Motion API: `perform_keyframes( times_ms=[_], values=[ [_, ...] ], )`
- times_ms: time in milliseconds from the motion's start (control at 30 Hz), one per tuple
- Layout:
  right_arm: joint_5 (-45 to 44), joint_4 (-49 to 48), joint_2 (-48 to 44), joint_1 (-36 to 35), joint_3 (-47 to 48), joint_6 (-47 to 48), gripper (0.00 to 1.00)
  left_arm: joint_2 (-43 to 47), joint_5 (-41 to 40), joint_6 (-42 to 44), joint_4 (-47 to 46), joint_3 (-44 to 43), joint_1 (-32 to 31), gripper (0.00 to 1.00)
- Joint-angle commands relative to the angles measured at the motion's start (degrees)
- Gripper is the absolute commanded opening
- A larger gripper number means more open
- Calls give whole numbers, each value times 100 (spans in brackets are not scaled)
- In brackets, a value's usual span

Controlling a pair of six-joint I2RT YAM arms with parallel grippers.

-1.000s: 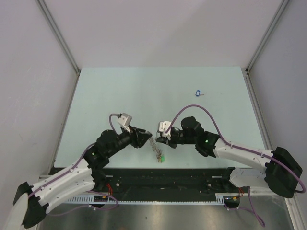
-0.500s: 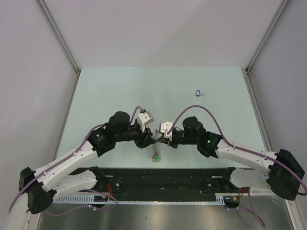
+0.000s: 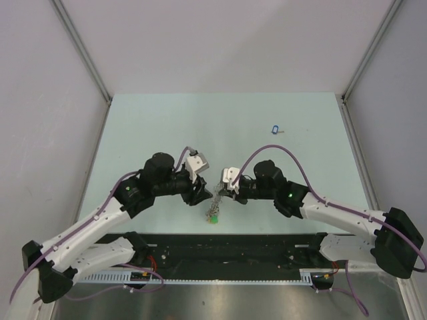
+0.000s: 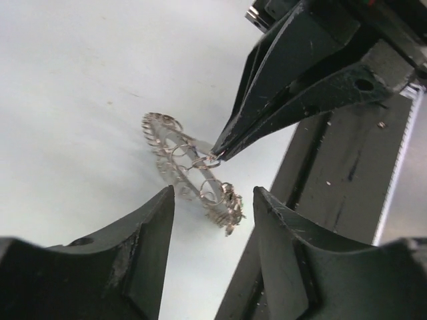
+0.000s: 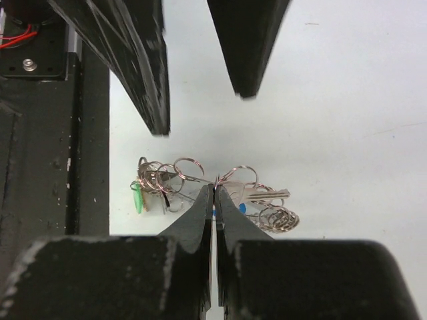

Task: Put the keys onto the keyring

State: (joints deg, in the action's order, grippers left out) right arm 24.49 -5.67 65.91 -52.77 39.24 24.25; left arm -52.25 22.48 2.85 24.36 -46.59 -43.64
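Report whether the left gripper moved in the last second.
Yes: the left gripper swung, its camera end shifting right, toward the loose key.

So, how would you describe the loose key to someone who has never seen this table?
Look at the pale green table, in its far right part. A tiny key with a blue tag lies there alone on the bare surface. The other keys hang bunched on the keyring near the front edge.

Keyring [image 3: 213, 211] between left hand [image 3: 201, 197], right hand [image 3: 219, 193]
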Motion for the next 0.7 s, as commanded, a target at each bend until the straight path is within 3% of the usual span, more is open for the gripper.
perform_keyframes(
  times_ms=[0,233,400,667],
  values=[
    [-286,-92,97,214,540,45,0,347,-638,-144,-116,36,232,57],
    [-620,-215,791,978,1313,-34,0,575,-1237,-487,-107,27,1330,70],
    [-920,-574,1817,1734,2156,-306,0,715,-1430,-619,-370,281,2139,82],
    [-955,-892,3401,2429,4108,-984,0,1050,-1368,-962,-660,642,3001,100]
  ],
)
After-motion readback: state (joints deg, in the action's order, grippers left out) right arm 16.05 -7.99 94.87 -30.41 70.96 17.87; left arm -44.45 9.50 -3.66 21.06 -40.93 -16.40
